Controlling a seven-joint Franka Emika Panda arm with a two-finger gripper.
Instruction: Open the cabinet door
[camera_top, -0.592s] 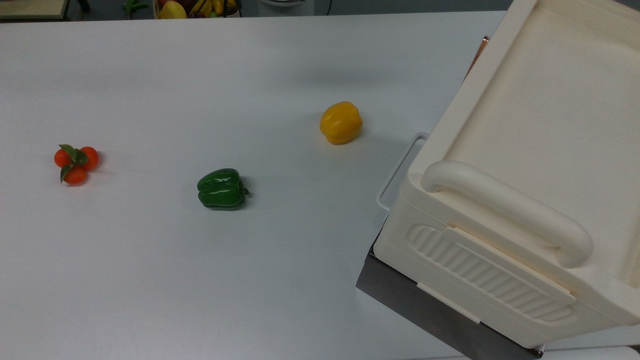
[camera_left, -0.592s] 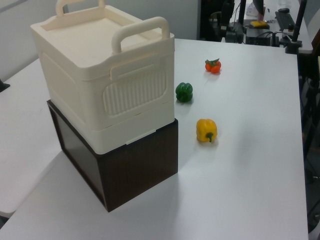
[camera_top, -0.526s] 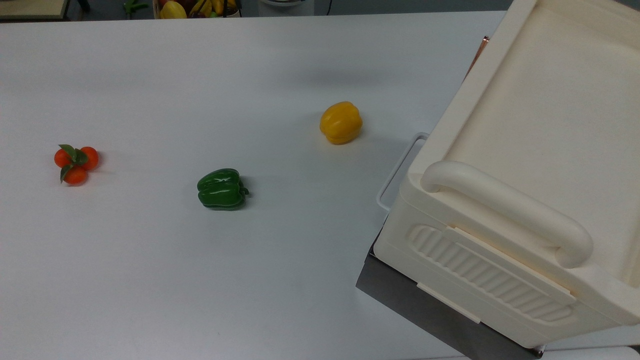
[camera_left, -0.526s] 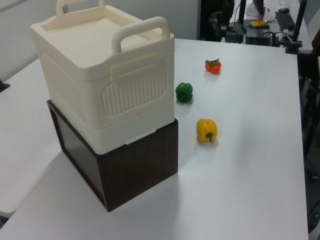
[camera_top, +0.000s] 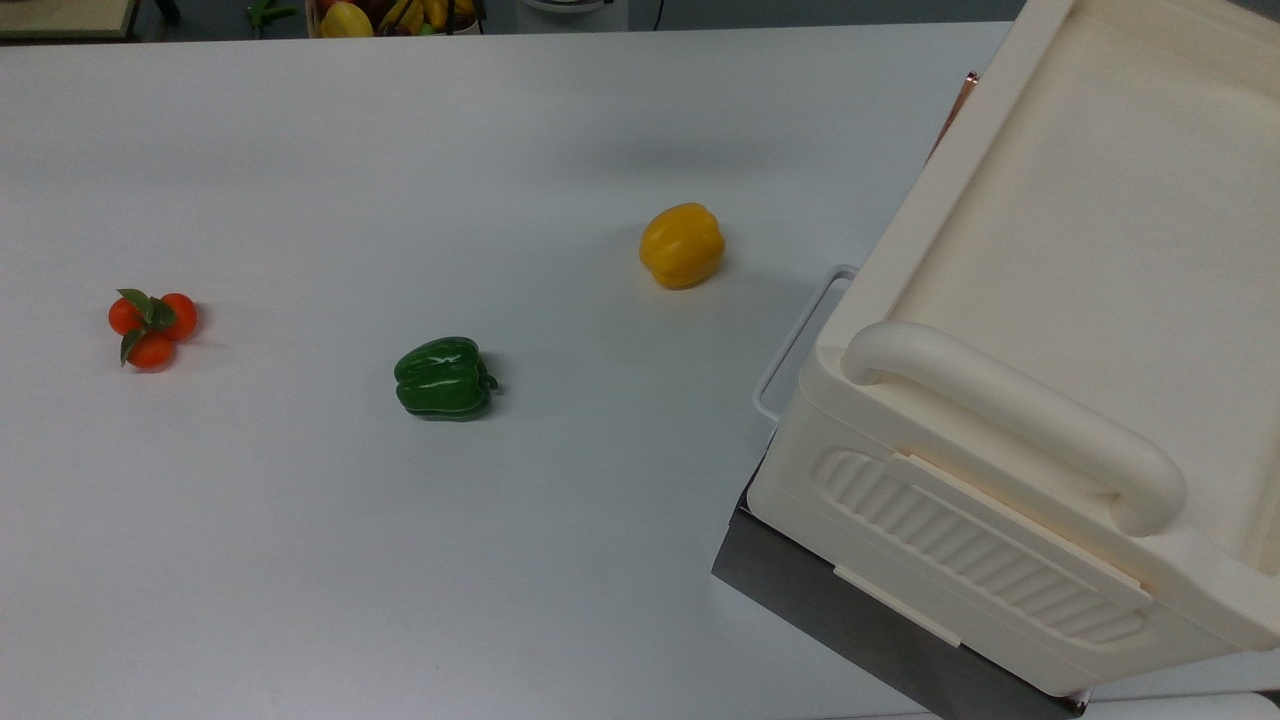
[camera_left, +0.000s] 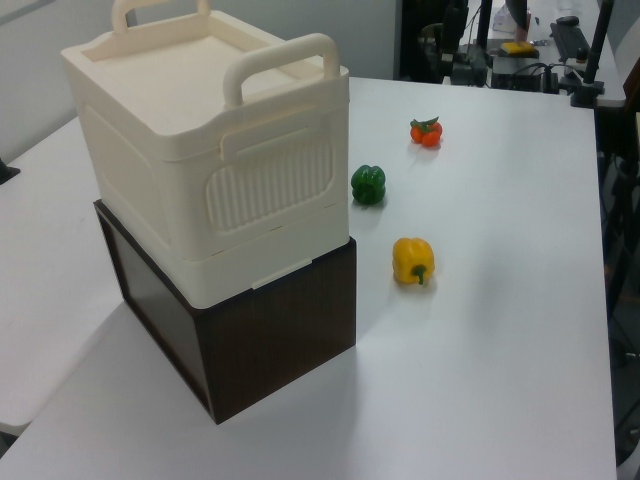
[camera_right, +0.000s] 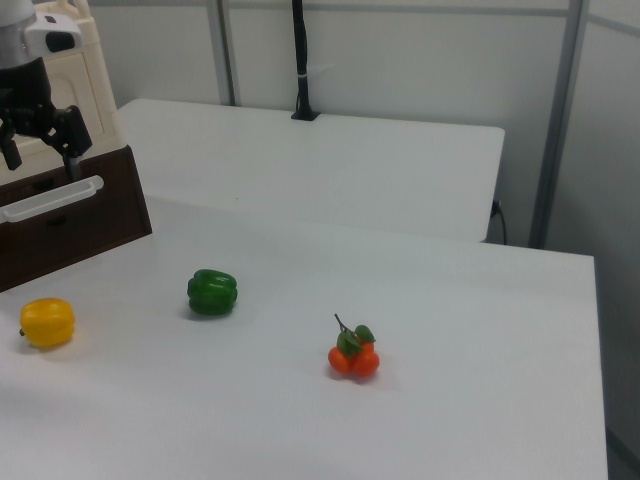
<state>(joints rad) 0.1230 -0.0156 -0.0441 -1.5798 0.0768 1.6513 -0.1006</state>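
In the top view, a cream storage box sits at the top view's right on the dark cabinet (camera_top: 800, 570). Of the door I can make out little more than its white bar handle, poking out at the cabinet's left side. The handle lies close to the body, so I'd judge the door shut. A yellow pepper (camera_top: 682, 245), a green pepper (camera_top: 444, 377) and a bunch of tomatoes (camera_top: 152, 328) lie apart on the table (camera_top: 400, 600), out on the door's side.

In the left view, the storage box's ribbed side panel (camera_left: 270, 185) faces the camera. The door must be on the far face, so I cannot judge it here. Nothing on the cabinet looks ajar.

In the right view, the gripper (camera_right: 43, 165) hangs at the right view's upper left, higher than the white bar handle (camera_right: 50, 197) on the dark cabinet's door (camera_right: 88, 75). Its two black fingers (camera_right: 72, 150) stand spread apart with nothing between them. Whether either finger touches the door I cannot tell.

So the task looks barely begun: no grip is made and the door is closed. What's left, as I judge it, is to get the fingers onto the white bar handle, close on it, and swing the panel out.
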